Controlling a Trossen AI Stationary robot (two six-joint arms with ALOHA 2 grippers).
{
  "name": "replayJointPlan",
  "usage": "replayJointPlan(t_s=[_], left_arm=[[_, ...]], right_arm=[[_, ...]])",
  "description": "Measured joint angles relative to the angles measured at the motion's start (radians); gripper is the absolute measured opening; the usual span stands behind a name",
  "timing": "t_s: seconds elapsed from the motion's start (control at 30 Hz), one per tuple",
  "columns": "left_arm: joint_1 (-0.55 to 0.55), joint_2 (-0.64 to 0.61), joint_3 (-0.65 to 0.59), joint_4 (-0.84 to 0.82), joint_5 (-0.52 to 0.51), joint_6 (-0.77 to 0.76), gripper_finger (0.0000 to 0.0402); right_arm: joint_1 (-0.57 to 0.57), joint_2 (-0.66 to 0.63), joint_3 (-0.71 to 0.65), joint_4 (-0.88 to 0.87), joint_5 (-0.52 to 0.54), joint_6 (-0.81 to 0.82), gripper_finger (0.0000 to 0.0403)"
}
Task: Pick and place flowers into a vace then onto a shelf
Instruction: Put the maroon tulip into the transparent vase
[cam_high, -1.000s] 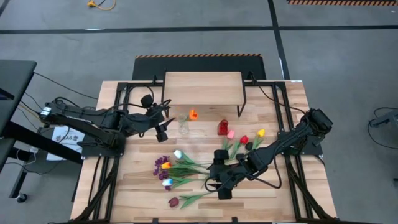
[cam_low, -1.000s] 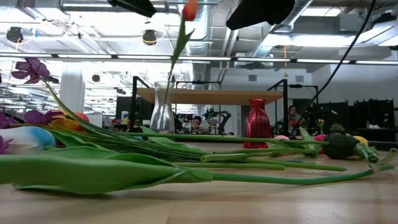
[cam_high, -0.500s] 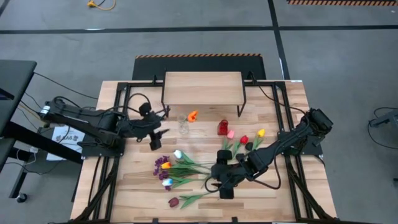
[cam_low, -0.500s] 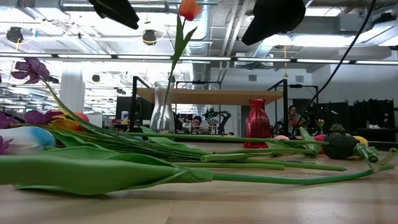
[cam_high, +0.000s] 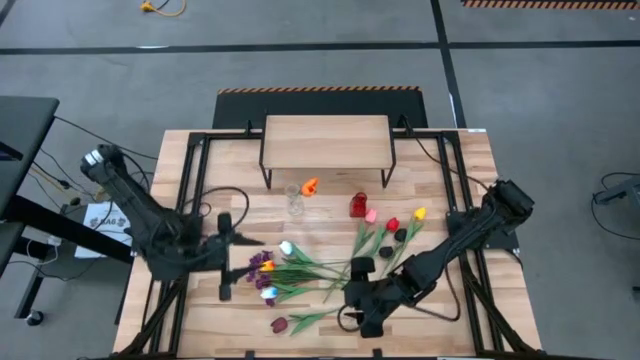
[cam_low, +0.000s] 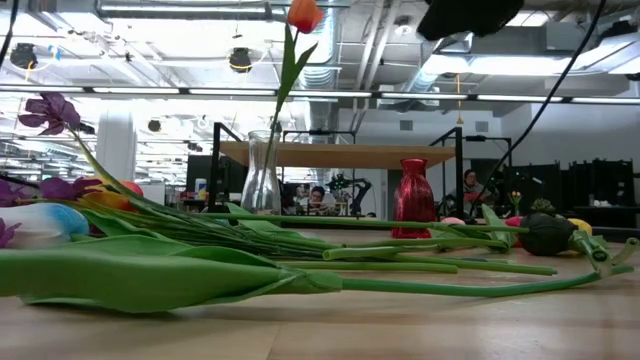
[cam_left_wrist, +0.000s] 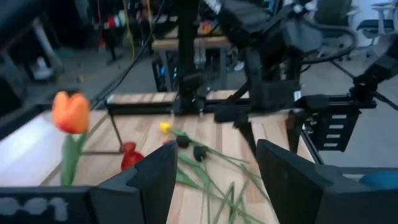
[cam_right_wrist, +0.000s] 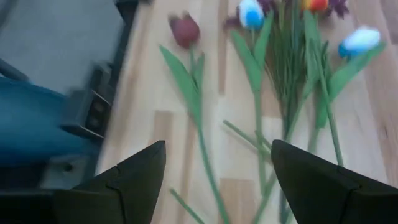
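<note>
From above, the left gripper (cam_high: 222, 290) hung over the table's left side, empty. The right gripper (cam_high: 366, 322) hovered above the loose green-stemmed artificial tulips (cam_high: 300, 268). The small wooden-topped shelf on black legs (cam_high: 326, 141) stood at the table's far edge. At table level, an orange tulip (cam_low: 303, 14) stood upright in the clear glass vase (cam_low: 262, 177), beside a red vase (cam_low: 412, 199). Both wrist views showed fingers (cam_left_wrist: 152, 180) (cam_right_wrist: 134, 171) spread, holding nothing.

Plank table (cam_high: 470, 180) carries flowers (cam_high: 300, 270), vases, shelf (cam_high: 326, 141).
</note>
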Motion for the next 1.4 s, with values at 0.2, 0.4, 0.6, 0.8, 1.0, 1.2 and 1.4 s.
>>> replayJointPlan(t_s=[0.2,0.4,0.6,0.8,1.0,1.2,1.4], left_arm=[[-0.074,0.074,-0.137,0.368,-0.054,0.146,0.0210],[-0.063,0.160,-0.198,0.572,-0.033,0.201,0.0210],[-0.044,0.197,-0.167,0.623,-0.006,0.237,0.0210],[-0.042,0.199,-0.166,0.615,0.068,0.237,0.0210],[-0.042,0.199,-0.166,0.609,0.072,0.235,0.0210],[-0.042,0.199,-0.166,0.606,0.073,0.231,0.0210],[-0.042,0.199,-0.166,0.605,0.073,0.228,0.0210]], right_arm=[[-0.007,0.120,0.003,0.112,-0.006,-0.049,0.0284],[-0.041,0.196,0.025,0.142,-0.015,-0.105,0.0284],[-0.076,0.252,0.025,0.148,-0.094,-0.124,0.0281],[-0.096,0.286,0.025,0.211,-0.169,-0.163,0.0274],[-0.095,0.284,0.025,0.269,-0.192,-0.210,0.0274],[-0.079,0.282,0.025,0.291,-0.215,-0.229,0.0274],[-0.063,0.282,0.025,0.295,-0.217,-0.229,0.0274]])
